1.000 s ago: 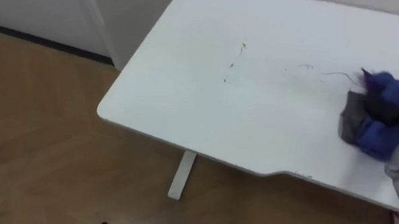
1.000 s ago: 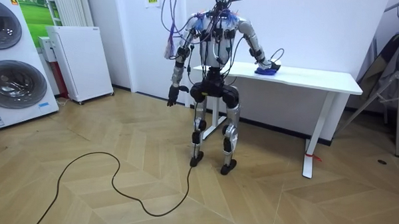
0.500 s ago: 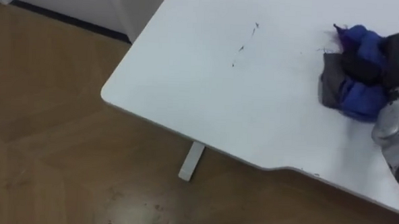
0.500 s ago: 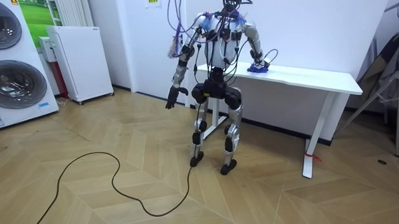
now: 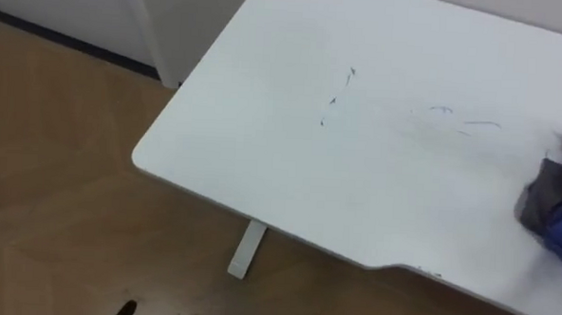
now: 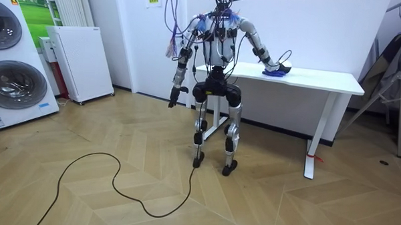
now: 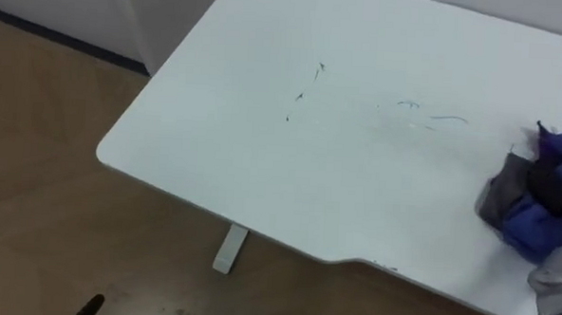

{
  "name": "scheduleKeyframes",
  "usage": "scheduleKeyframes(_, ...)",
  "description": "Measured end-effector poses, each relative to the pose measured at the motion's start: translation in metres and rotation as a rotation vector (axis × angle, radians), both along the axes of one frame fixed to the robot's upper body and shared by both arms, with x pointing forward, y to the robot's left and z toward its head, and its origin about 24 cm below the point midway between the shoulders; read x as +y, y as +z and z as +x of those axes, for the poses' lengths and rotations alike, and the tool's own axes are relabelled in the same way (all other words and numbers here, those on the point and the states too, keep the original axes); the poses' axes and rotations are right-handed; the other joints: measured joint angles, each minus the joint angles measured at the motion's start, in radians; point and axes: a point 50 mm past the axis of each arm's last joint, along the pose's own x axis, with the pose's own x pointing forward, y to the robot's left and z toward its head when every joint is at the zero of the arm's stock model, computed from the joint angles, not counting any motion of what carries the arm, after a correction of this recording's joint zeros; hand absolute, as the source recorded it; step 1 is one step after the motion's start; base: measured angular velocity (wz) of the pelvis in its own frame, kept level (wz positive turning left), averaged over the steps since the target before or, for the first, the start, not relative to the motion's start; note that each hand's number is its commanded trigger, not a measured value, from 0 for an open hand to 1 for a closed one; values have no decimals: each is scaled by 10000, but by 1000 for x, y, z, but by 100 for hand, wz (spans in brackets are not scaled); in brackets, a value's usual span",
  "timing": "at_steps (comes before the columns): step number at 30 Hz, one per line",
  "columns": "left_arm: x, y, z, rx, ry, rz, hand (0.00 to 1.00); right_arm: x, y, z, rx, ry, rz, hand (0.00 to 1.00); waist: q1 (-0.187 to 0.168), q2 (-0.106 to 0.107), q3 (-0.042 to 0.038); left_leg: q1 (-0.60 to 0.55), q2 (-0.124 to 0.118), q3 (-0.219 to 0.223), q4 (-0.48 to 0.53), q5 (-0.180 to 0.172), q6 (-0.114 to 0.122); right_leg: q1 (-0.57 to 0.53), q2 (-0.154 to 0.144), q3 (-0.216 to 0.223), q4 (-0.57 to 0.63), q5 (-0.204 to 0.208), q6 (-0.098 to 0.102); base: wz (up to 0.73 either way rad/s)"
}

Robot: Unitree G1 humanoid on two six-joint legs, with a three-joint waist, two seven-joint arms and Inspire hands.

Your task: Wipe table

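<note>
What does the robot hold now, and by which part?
Right hand rests on top of the bunched blue cloth; a grip cannot be told. Left hand holds nothing.

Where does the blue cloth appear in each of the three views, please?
Left eye view: the cloth lies at the picture's right edge, partly cut off, on the table.
Right eye view: it sits further in from the right edge, near the table's front rim.
Room view: it is a small blue patch about midway along the tabletop.
Shared landmark: the white table, which bears the cloth in all three views.
</note>
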Motion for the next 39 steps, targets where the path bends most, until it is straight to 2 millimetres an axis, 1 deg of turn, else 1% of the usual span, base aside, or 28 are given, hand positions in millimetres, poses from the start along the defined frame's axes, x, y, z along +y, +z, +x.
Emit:
scheduleKeyframes(3,-7,-2,5,-34,-27,-124,0,14,16,27,-60,565,-568,100,363,153,58,-10,161,378,-15,-22,-37,-257,153,384,-33,199,-123,-65)
scheduleKeyframes(4,-9,-3,4,72,-144,-177,0,26,23,43,-54,991,-808,100,528,223,58,-33,175,387,-35,-19,-55,-423,197,449,-10,267,-177,-64)
scheduleKeyframes(5,-11,-5,4,142,-132,-229,0,39,32,59,-110,1565,-1146,100,542,300,58,-122,191,370,-38,7,-89,-578,242,485,11,296,-217,-48)
scheduleKeyframes(6,-13,-5,4,188,-111,-253,0,47,36,68,-141,1900,-1323,100,555,335,63,-160,201,358,-45,24,-109,-645,269,520,23,301,-226,-30)
scheduleKeyframes(8,-18,-7,4,246,-133,-437,0,78,49,94,-78,3254,-2148,100,969,403,83,-158,211,350,-122,81,-170,-922,349,706,194,318,-339,-22)
scheduleKeyframes(9,-20,-7,3,278,-196,-451,0,85,52,98,-37,3586,-2312,100,1061,411,79,-153,214,347,-144,109,-189,-947,345,701,242,303,-363,0)
scheduleKeyframes(11,-21,-8,2,356,-317,-471,0,103,58,109,22,4558,-2638,100,1395,341,121,-100,200,259,-244,188,-249,-997,322,656,382,168,-417,17)
scheduleKeyframes(13,-21,-9,-4,476,-296,-461,0,105,61,112,58,4774,-2650,100,1557,267,138,-135,116,39,-341,233,-260,-1032,276,597,407,15,-378,35)
scheduleKeyframes(16,-18,-12,-26,1101,-65,-413,0,99,55,106,179,4644,-2489,100,1483,124,130,-50,35,-147,-412,241,-257,-761,180,336,343,-88,-319,33)
scheduleKeyframes(18,-17,-13,-38,1382,66,-411,0,87,41,92,220,4361,-2203,100,1288,4,127,61,-29,-143,-413,249,-240,-545,84,111,285,-162,-230,42)
scheduleKeyframes(19,-14,-11,-37,1276,115,-346,0,78,28,78,251,3950,-1733,100,1229,-135,87,179,-59,-133,-412,249,-240,-270,82,68,68,-198,-176,50)
scheduleKeyframes(21,-8,-9,-42,1188,407,-231,0,64,12,58,294,3382,-1199,100,828,-262,89,320,-91,-58,-413,245,-233,209,89,-26,-298,-242,-104,59)
scheduleKeyframes(22,-5,-9,-42,1145,490,-139,0,53,2,42,324,2803,-834,100,556,-328,60,401,-130,-39,-413,234,-200,463,77,-93,-430,-277,-46,48)
scheduleKeyframes(23,-4,-7,-43,1049,599,-86,0,43,-7,27,339,2196,-465,100,435,-409,-19,462,-145,-16,-412,190,-128,579,85,-60,-526,-286,-21,30)
scheduleKeyframes(24,-2,-6,-43,993,623,-45,0,37,-11,18,339,1892,-275,100,377,-431,-57,476,-144,3,-410,146,-56,590,87,-51,-527,-291,-8,7)
scheduleKeyframes(26,5,-3,-45,731,824,138,0,18,-25,-15,537,822,77,100,50,-490,-125,620,-145,91,-407,29,61,804,90,-42,-608,-286,53,0)
scheduleKeyframes(28,9,-2,-49,731,1034,264,0,8,-35,-36,933,224,236,100,-95,-449,-205,931,-134,176,-409,-116,90,1121,101,3,-712,-265,95,-20)
scheduleKeyframes(29,9,-2,-49,726,1043,274,0,6,-39,-43,1075,81,267,100,-77,-390,-235,1133,-79,361,-330,-245,90,1232,101,15,-613,-266,101,-46)
scheduleKeyframes(30,9,-2,-49,719,1041,269,0,7,-39,-43,1106,120,258,100,-50,-341,-231,1210,-20,472,-237,-336,87,1215,103,-12,-487,-266,100,-68)
scheduleKeyframes(31,8,-2,-50,730,1051,234,0,8,-38,-40,1151,287,170,100,-6,-182,-193,1308,57,488,23,-547,80,1199,85,-223,-200,-272,89,-73)
scheduleKeyframes(32,6,-3,-46,611,1028,185,0,12,-34,-32,1055,472,42,100,77,-32,-173,1384,75,511,264,-721,106,1116,-47,-448,316,-375,53,-70)
scheduleKeyframes(33,5,-3,-44,518,1013,166,0,14,-32,-27,984,560,-23,100,154,40,-129,1468,83,624,344,-833,115,1000,-111,-440,637,-447,44,-93)
scheduleKeyframes(34,1,-4,-41,376,1007,146,0,20,-27,-15,876,720,-144,100,441,145,-55,1610,161,922,596,-1082,154,771,-289,-501,1303,-584,-22,-117)
scheduleKeyframes(35,-4,-6,-39,377,932,101,0,30,-22,0,875,1002,-319,100,626,337,30,1667,162,979,1013,-1394,205,572,-525,-684,1859,-708,-65,-120)
scheduleKeyframes(36,-6,-6,-35,338,844,63,0,35,-21,6,931,1215,-462,100,707,424,60,1656,169,1029,1212,-1531,219,461,-614,-814,2113,-752,-114,-106)
scheduleKeyframes(37,-7,-8,-33,433,791,43,0,48,-18,19,974,1642,-628,100,877,461,79,1647,196,1152,1497,-1726,261,230,-792,-1054,2553,-786,-161,-87)
scheduleKeyframes(38,-7,-9,-32,570,760,82,0,63,-19,29,1073,2165,-738,100,1060,663,92,1630,373,1363,1759,-1886,345,-32,-947,-1159,3100,-818,-41,-78)
scheduleKeyframes(39,-6,-8,-25,400,730,119,0,72,-20,33,1099,2458,-766,100,1161,637,110,1618,438,1446,1877,-1922,317,-230,-1127,-1114,3618,-956,70,-45)
